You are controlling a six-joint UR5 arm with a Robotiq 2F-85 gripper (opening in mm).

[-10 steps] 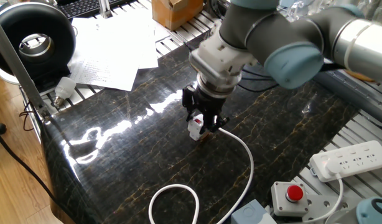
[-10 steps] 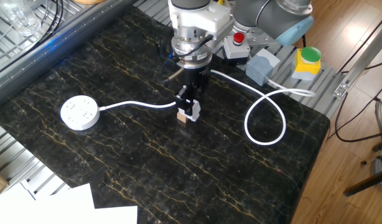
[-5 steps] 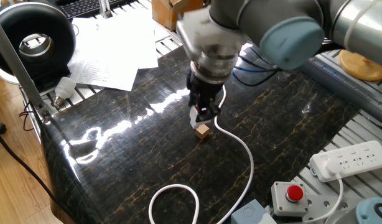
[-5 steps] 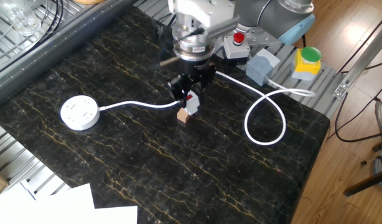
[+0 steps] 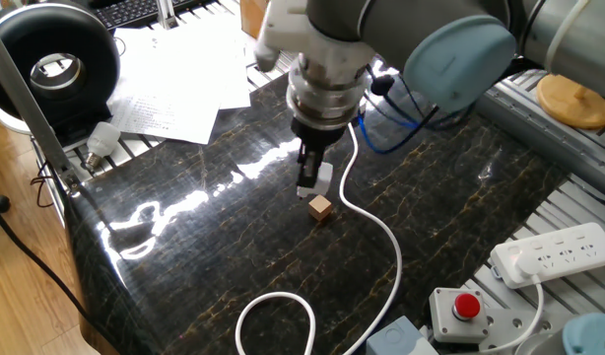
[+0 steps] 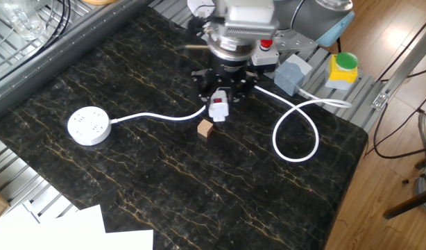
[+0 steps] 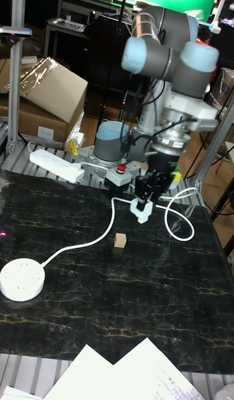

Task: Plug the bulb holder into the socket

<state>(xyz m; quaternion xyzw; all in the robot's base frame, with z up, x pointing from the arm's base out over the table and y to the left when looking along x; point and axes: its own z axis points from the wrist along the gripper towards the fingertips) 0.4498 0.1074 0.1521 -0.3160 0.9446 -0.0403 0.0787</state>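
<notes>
The gripper (image 7: 145,195) hangs above the dark marbled surface (image 6: 130,180), its jaws closed on the bulb holder (image 7: 141,209) — a small white block that is clear of the surface, as the tall fixed view shows. In the other fixed view the bulb holder (image 6: 218,109) shows a red patch on the face turned toward the camera. In one fixed view the same piece (image 5: 315,179) sits between the dark fingers, just above the wooden cube (image 5: 321,207).

The wooden cube (image 7: 119,241) rests on the surface, below the held piece and slightly to the left of it in the tall fixed view, not touching it.

The socket (image 6: 89,126) — a round white puck with holes on top — lies well apart from the gripper, at the left of the surface in the other fixed view. Its white cord (image 6: 157,117) runs from it toward the middle, passes close under the gripper, and curls into a loop at the right.

A long white power strip (image 7: 57,164) lies at the far left edge in the tall fixed view, with a red push button (image 7: 119,171) near it.
</notes>
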